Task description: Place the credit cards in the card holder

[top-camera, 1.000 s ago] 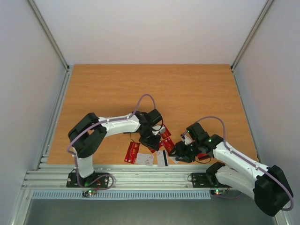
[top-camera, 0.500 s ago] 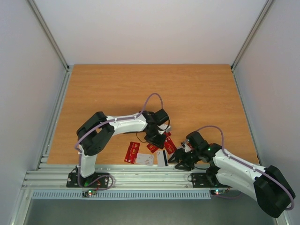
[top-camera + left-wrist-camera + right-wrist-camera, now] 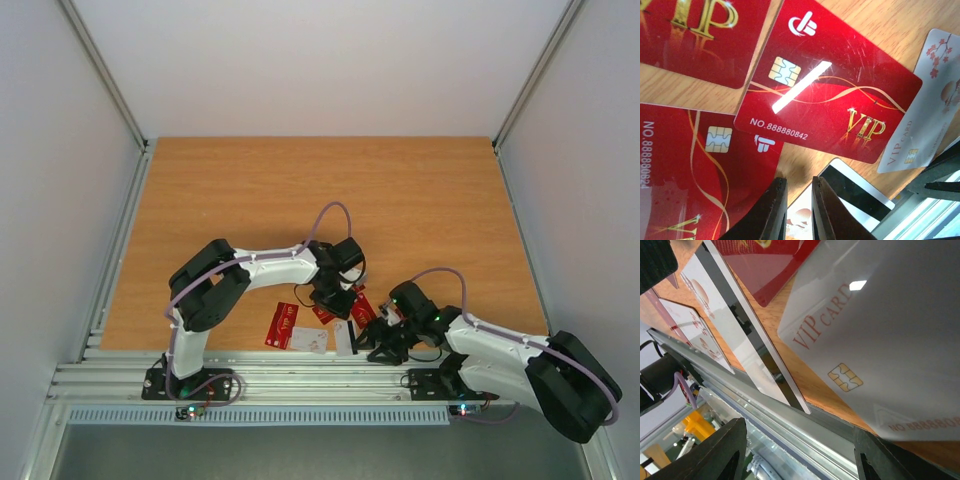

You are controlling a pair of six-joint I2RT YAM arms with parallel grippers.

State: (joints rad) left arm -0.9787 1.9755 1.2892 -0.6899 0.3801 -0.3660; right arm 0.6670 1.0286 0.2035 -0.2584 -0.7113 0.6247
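Left claw hovered over red VIP cards, fingers nearly together, pinching nothing; right claw stood spread above 1 pale VIP card at the table's near edge.

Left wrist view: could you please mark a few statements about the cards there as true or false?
1. The middle red card lies chip side up. True.
2. The cards rest on a glass table. False: the table is wood.
3. A pale card lies to the right of the red card. True.
4. The red card's gold lettering reads GOLD. False: it reads VIP.
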